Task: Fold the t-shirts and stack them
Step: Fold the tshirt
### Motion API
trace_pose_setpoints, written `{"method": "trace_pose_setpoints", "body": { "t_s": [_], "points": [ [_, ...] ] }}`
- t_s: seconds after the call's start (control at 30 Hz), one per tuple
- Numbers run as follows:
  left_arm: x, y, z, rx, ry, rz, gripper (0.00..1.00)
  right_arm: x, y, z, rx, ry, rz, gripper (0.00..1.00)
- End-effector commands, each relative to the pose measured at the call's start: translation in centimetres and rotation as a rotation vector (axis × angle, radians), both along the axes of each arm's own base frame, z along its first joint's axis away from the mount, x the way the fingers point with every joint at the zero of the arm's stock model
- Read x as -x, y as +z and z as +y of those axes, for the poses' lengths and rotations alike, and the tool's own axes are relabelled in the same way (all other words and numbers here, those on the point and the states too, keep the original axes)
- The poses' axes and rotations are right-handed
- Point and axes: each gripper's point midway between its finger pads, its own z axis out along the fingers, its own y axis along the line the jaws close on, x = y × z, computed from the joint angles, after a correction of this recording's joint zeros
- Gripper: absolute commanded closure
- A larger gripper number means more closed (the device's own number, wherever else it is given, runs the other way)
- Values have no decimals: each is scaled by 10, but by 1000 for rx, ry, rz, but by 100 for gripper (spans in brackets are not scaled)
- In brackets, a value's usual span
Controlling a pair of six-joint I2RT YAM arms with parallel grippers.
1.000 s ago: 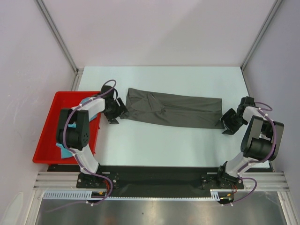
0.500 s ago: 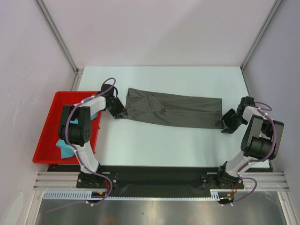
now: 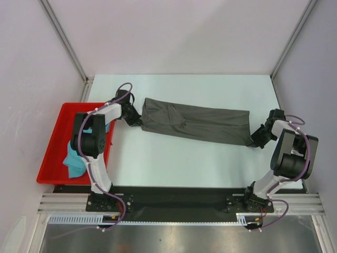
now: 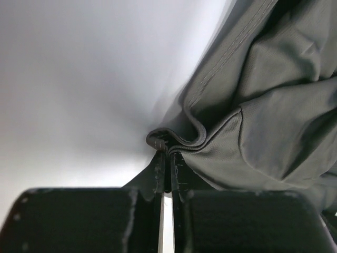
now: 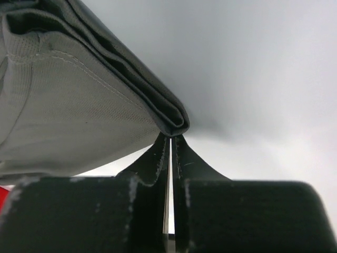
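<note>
Dark grey t-shirt (image 3: 195, 125): flat on the white table (image 3: 184, 168) as a long band, folded along its length and stretched between the two arms; some wrinkles near its left end.
Teal t-shirt (image 3: 72, 159): crumpled inside the red tray (image 3: 50, 158) at the left table edge, partly hidden under the left arm, well apart from the grey one.
Left gripper (image 3: 136, 120): at the left end of the grey band; fingers closed, with the hem corner pinched between the tips, as the left wrist view shows.
Right gripper (image 3: 258, 136): low at the right end of the band; fingers shut, tips meeting just under the folded corner. Cannot tell whether a layer of cloth is really caught.
Done so far: probably only the lengthwise fold of the grey shirt.
Left to do: likely the crosswise folds of the grey shirt, then all folding of the teal one, then the stacking.
In the way: nothing on the grey cloth. Tray wall to be passed when lifting the teal shirt out. Risk of the right corner slipping if the grip is empty.
</note>
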Motion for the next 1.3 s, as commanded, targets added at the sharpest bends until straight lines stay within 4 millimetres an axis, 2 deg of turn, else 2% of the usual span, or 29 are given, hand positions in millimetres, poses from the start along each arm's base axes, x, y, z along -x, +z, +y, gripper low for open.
{"method": "trace_pose_setpoints", "body": {
  "t_s": [0.0, 0.03, 0.2, 0.23, 0.27, 0.3, 0.33, 0.37, 0.4, 0.43, 0.47, 0.5, 0.53, 0.57, 0.63, 0.67, 0.7, 0.77, 0.8, 0.87, 0.93, 0.97, 1.0, 1.03, 1.07, 1.13, 1.17, 1.23, 1.27],
  "points": [
    [-27, -17, 16, -107, 13, -17, 100, 18, -7, 6, 37, -10, 52, 100],
    [-43, -6, 16, -110, 17, -51, 100, 23, -6, 11, 33, -8, 61, 100],
    [-88, 3, 16, -133, 31, -111, 100, 56, -4, 47, -10, -16, 105, 100],
    [-108, 17, 14, -134, 27, -160, 100, 61, -2, 60, -24, -24, 116, 100],
    [-114, 7, 13, -139, 19, -150, 99, 65, -1, 67, -35, -26, 115, 100],
    [-123, 8, 12, -140, 11, -163, 100, 73, 1, 77, -44, -24, 110, 100],
    [-141, 23, 13, -152, 5, -215, 99, 75, 3, 94, -67, -16, 103, 100],
    [-148, 13, 13, -163, -2, -210, 99, 79, 4, 105, -80, -13, 102, 100],
    [-156, 15, 13, -173, -19, -229, 98, 84, 6, 115, -87, -3, 84, 100],
    [-176, 35, 11, -171, -24, -291, 98, 86, 6, 123, -98, 0, 74, 100],
    [-182, 35, 12, -183, -32, -297, 97, 91, 8, 142, -129, 7, 74, 100],
    [-187, 25, 13, -197, -52, -293, 95, 101, 3, 149, -139, 12, 89, 100],
    [-199, 35, 11, -194, -54, -333, 93, 103, 5, 159, -159, 26, 76, 100],
    [-202, 34, 11, -194, -59, -340, 92, 110, 5, 174, -180, 51, 86, 100],
    [-206, 30, 8, -184, -66, -344, 84, 120, 5, 193, -217, 108, 83, 90],
    [-206, 30, 8, -181, -70, -344, 79, 125, 7, 203, -217, 172, 77, 79],
    [-205, 36, 7, -184, -71, -352, 69, 125, 9, 205, -206, 199, 74, 73],
    [-195, 36, 10, -195, -73, -338, 62, 124, 22, 210, -185, 253, 58, 62],
    [-191, 40, 11, -207, -70, -338, 52, 126, 26, 215, -176, 308, 46, 54],
    [-174, 57, 13, -217, -72, -338, 42, 126, 45, 217, -154, 347, 17, 43],
    [-153, 60, 11, -254, -92, -318, 31, 131, 55, 212, -136, 374, 11, 37],
    [-147, 84, 9, -263, -95, -354, 28, 124, 67, 210, -123, 379, -27, 32],
    [-139, 93, 1, -281, -124, -364, 26, 121, 77, 206, -102, 396, -70, 18],
    [-125, 92, 2, -309, -134, -335, 25, 118, 78, 193, -34, 418, -88, 5],
    [-117, 116, 0, -317, -134, -369, 24, 114, 82, 186, -2, 429, -108, 2],
    [-94, 118, -3, -358, -154, -345, 18, 100, 87, 161, 66, 403, -127, 0],
    [-84, 141, -5, -354, -152, -380, 16, 94, 88, 155, 72, 385, -134, 0],
    [-58, 140, -16, -333, -174, -356, 16, 78, 92, 144, 64, 344, -173, 2],
    [-47, 142, -24, -310, -188, -352, 16, 68, 94, 130, 66, 299, -190, 5]
  ]
}}
